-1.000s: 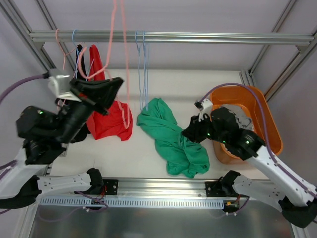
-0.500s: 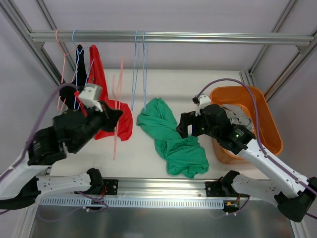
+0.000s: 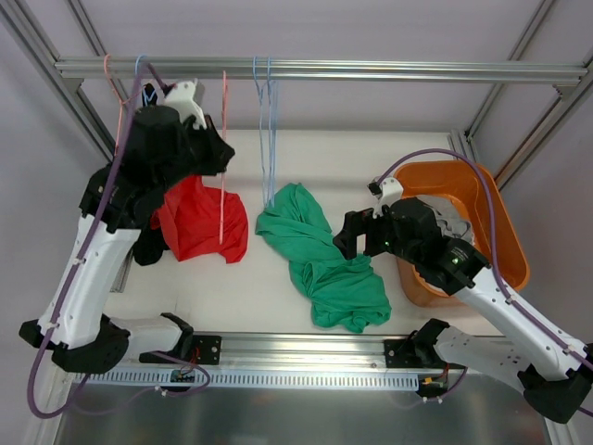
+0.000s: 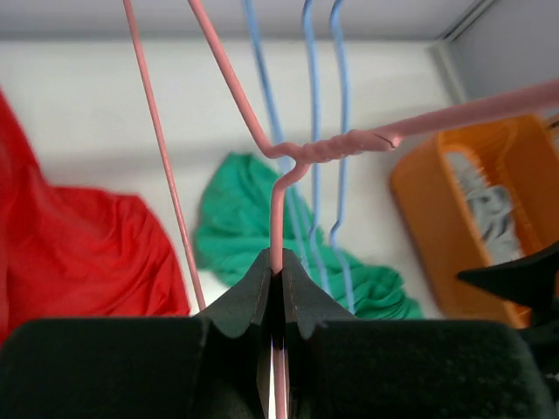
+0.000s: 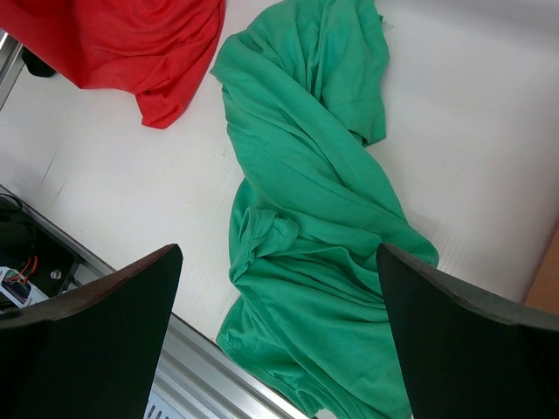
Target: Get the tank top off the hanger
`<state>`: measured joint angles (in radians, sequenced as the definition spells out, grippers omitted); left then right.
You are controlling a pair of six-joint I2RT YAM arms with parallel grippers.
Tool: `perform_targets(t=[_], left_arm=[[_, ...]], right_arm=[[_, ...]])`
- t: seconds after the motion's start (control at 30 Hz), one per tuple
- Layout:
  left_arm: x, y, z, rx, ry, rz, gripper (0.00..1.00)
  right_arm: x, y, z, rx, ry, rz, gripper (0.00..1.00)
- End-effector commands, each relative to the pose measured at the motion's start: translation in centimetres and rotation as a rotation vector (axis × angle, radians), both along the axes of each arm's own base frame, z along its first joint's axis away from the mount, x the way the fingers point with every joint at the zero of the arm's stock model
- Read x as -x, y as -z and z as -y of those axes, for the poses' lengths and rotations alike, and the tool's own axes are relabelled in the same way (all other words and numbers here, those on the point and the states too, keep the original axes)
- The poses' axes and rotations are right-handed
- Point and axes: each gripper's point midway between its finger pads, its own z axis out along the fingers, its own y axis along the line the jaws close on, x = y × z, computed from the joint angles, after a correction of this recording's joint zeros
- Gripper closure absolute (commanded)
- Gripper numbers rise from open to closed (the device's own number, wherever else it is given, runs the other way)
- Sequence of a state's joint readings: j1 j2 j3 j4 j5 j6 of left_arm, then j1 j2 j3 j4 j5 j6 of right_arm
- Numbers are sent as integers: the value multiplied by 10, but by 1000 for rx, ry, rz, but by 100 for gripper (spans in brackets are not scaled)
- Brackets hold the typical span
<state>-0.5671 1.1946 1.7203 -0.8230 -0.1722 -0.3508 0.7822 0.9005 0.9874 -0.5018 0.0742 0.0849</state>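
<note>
Top external view has the red top [image 3: 199, 227] hanging from the rail at the left, its upper part hidden behind the left arm. The left wrist view shows it again, low on the left, rising towards the picture's left edge.

A pink hanger [image 4: 327, 150] is pinched in the left gripper [image 4: 278, 271], which is closed tight on a single wire. The hanger's twisted neck sits just beyond the fingertips. From above, this hanger is a thin pink line running from near the rail [image 3: 371, 69] down across the red top. In the left wrist view one pink wire crosses close by the red top's edge, and I cannot tell if they touch.

Two blue hangers [image 3: 267, 120] hang from the rail just to the right of the pink one. More hangers [image 3: 111, 79] hook on at the rail's far left. A black cloth [image 3: 148, 248] hangs beside the red top at the left.

A green top [image 3: 324, 260] lies bunched in the middle of the desk, apart from the red one. The right gripper [image 5: 275, 253] hovers over it with its fingers spread wide, holding nothing.

An orange bin [image 3: 505, 232] stands at the right, with grey cloth [image 3: 454, 218] inside.
</note>
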Motion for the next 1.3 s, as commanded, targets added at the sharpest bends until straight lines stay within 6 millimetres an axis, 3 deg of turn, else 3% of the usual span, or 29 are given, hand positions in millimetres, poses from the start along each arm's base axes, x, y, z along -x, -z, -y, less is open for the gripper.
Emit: perform_targets(t=[0.0,0.13,0.17,0.27,0.53,0.63,0.73,1.07,1.2,1.27], left_arm=[[-16,-53,24,124,186,81,100],[-43,-73,35,201,227,73,100],[-56,-64,39,201,224,43,100],[-71,-51,44,217,233,-10,100],[-93,-18,32,189,127,-74,100],[-96,-14,29,198,100,-79,100],[-87,-24,30,226,123,-39,100],[-51,-76,41,271,299,130,100],[-55,-76,32,267,239,136,100],[-63,-64,25,259,174,112,100]], right_arm=[[-5,-13,2,-11,12,45,0],[-6,-14,3,-5,12,51,1],[-6,-14,4,-5,13,53,1],[-4,-18,6,-12,12,69,1],[-3,-14,7,1,2,66,0],[-4,-12,5,3,-4,59,1],[-6,-11,2,4,-13,54,0],[-7,-10,-5,9,-36,41,1],[-7,-8,-6,6,-41,33,1],[-6,-9,-6,2,-41,34,1]])
